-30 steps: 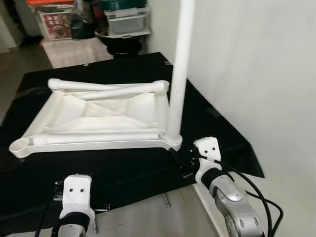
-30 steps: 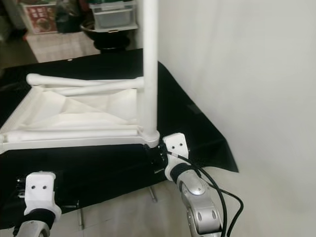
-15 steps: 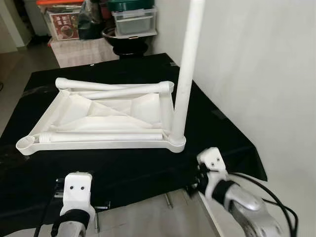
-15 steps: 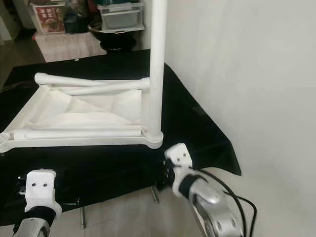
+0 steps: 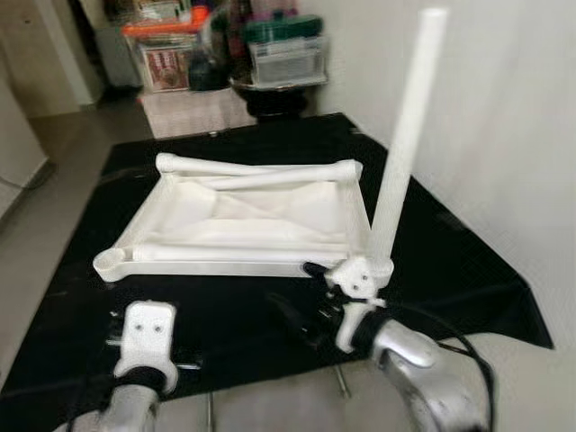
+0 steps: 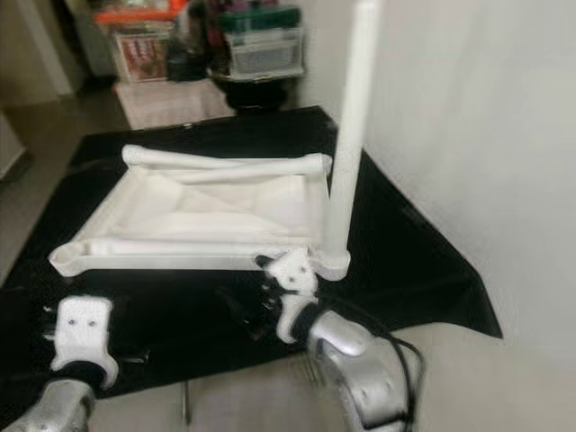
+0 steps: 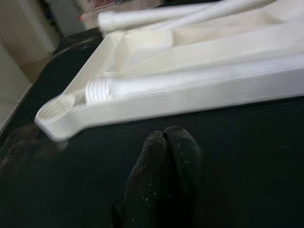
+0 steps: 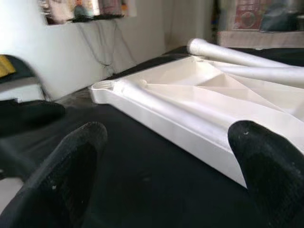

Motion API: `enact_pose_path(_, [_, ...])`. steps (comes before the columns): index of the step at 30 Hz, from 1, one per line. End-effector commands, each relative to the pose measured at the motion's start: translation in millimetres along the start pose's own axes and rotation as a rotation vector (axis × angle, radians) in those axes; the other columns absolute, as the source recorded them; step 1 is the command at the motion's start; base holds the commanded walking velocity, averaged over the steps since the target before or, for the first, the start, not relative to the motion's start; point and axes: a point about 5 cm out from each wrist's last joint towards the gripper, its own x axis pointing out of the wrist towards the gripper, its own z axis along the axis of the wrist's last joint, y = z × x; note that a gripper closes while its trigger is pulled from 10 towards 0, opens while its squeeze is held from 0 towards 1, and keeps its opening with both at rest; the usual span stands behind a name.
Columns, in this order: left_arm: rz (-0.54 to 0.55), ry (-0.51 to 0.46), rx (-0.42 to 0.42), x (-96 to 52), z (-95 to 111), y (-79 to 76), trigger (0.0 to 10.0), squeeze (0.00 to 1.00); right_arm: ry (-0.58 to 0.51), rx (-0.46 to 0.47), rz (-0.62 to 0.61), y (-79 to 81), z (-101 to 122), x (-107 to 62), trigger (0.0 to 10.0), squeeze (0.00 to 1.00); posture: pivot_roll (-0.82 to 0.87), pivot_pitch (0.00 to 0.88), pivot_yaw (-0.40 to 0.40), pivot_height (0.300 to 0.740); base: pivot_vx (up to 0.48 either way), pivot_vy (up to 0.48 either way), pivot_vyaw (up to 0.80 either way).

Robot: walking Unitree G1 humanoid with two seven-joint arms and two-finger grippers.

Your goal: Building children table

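Black cloth [image 5: 234, 315] covers the counter, and on it the white children's tabletop [image 5: 252, 220] lies upside down, well in from the near edge. The left end effector [image 7: 164, 142], fingers clenched together with nothing between them, hovers over the cloth near the tabletop's empty corner socket [image 7: 59, 107], beside a loose leg's threaded end [image 7: 99, 90]. One white leg [image 5: 405, 135] stands upright in the near right corner. The right end effector [image 8: 166, 161] sits just before that corner, fingers spread wide and released.

Tabletop [image 5: 252, 211] on black cloth [image 5: 450, 261], one leg [image 5: 405, 135] upright at its right front corner.
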Motion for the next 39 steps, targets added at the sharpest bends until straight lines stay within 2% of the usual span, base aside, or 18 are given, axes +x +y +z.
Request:
enact_pose_path(1, [-0.014,0.023,0.020,1.0,-4.6,-0.7,10.0,0.00,0.011,-0.014,-0.059,-8.9,-2.7,-0.6,10.0,0.00,0.01,0.000,0.033,0.740,0.000,0.480,0.00])
enact_pose_path(19, [-0.010,0.019,0.011,11.3,-4.3,0.5,10.0,0.00,0.022,-0.079,-0.194,-24.7,-3.0,15.1,10.0,0.00,0.01,0.000,0.027,0.740,0.000,0.480,0.00])
enact_pose_path(31, [-0.043,-0.019,0.012,12.9,1.9,0.0,10.0,0.00,0.016,-0.076,-0.218,-27.5,-4.5,18.5,10.0,0.00,0.01,0.000,0.017,0.740,0.000,0.000,0.00])
enact_pose_path(39, [-0.085,-0.075,-0.020,15.0,16.0,-4.8,10.0,0.00,-0.025,-0.079,-0.197,-24.8,2.1,20.3,10.0,0.00,0.00,0.000,0.022,0.740,0.000,0.000,0.00])
